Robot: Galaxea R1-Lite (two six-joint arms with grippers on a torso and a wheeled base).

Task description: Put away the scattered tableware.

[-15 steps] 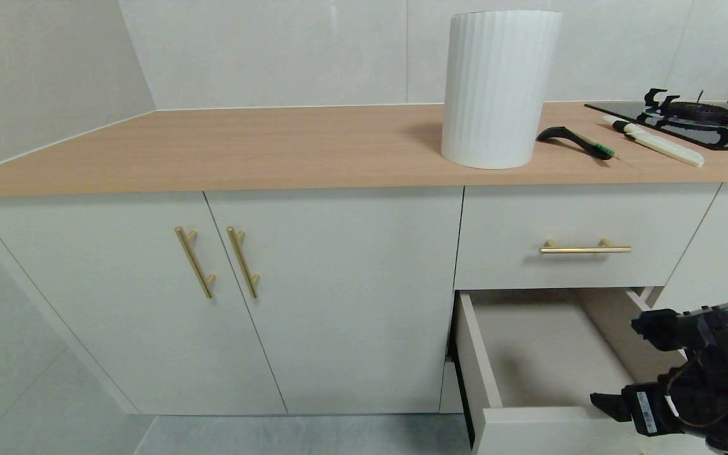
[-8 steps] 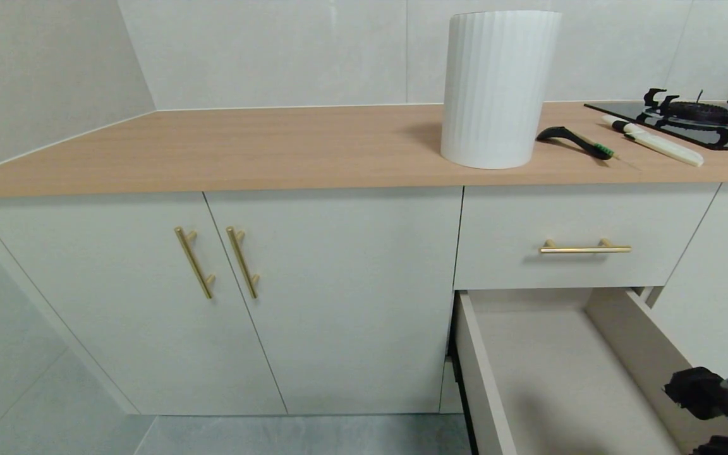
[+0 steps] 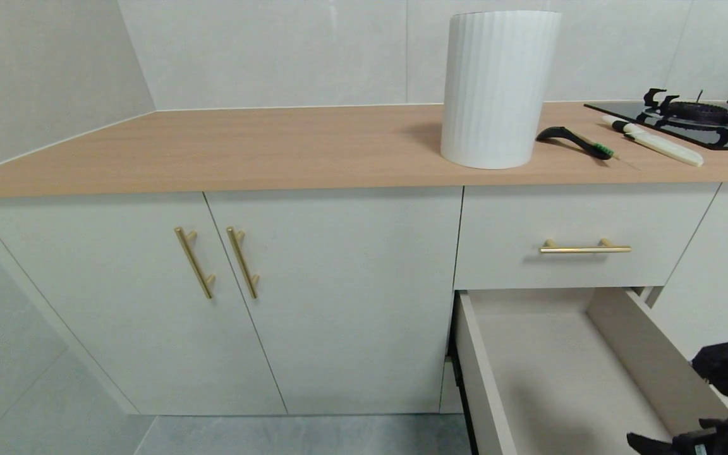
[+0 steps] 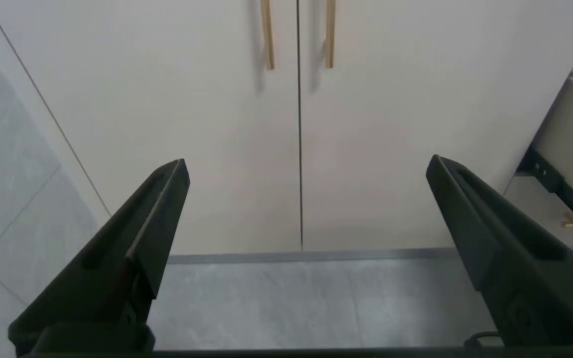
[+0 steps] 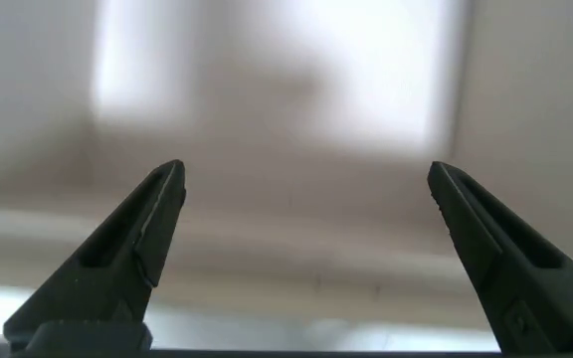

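From where I sit, the job looks barely begun: the long wooden countertop (image 3: 244, 148) has the loose tableware lying out at its far right end, and none of it has reached storage that I can see. Below the counter on the left, the double cabinet doors (image 3: 212, 297) are closed. To their right the lower drawer (image 3: 547, 366) is pulled well out toward me. The part of its floor that I can see is bare, with only a shadow across it, and its near end runs off the picture. I take this drawer as the place meant for the pieces, so opening it is the one step done, and picking up, dropping in and closing are all left. The upper drawer (image 3: 585, 218) above it is shut. The tall white ribbed container (image 3: 497, 88) stands on the counter over the drawers, and I cannot see into its top. My right gripper (image 3: 696, 404) hangs low at the open drawer's near right corner, fingers spread with nothing between them. My left gripper (image 4: 306, 174) faces the cabinet doors low down, also spread and empty. The white knife (image 3: 658, 145) lies with its far end on the edge of the stove (image 3: 699, 114). The black-handled utensil (image 3: 572, 140) lies just right of the container.
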